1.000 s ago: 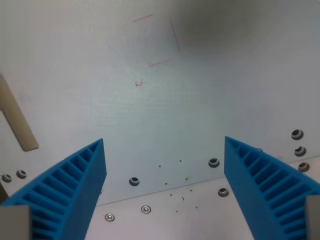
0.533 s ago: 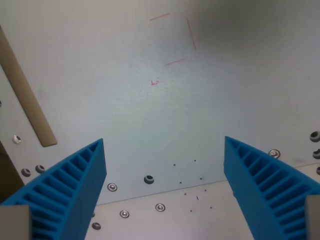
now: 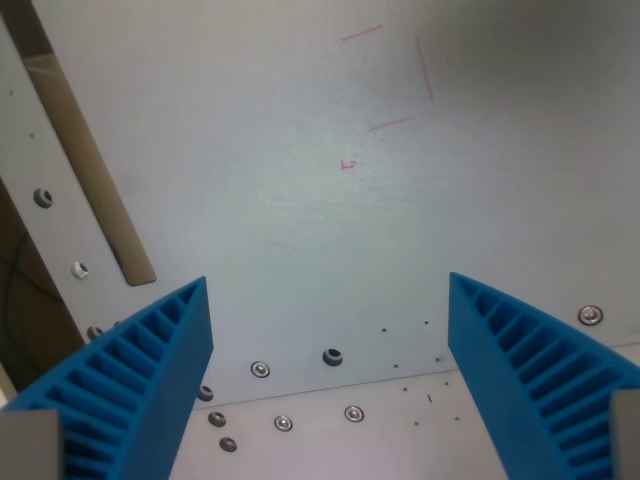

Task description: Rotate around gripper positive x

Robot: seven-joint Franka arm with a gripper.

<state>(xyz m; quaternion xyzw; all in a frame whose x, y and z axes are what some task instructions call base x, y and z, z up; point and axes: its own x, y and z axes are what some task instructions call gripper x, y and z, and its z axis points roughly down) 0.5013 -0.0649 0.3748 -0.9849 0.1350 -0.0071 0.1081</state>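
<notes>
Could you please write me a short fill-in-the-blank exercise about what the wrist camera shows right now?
1. The ribbed fingers of the gripper are coloured ____.
2. The lines drawn on the white table are ____ in colour.
3. The gripper's jaws stand ____, with nothing between them.
4. The beige strip lies toward the wrist view's ____.

Missing words: blue; red; open; left

Ribbed blue plastic claw (image 3: 330, 385) over matt, smooth grey tabletop (image 3: 300, 220) with metal screws (image 3: 260, 370).
</notes>
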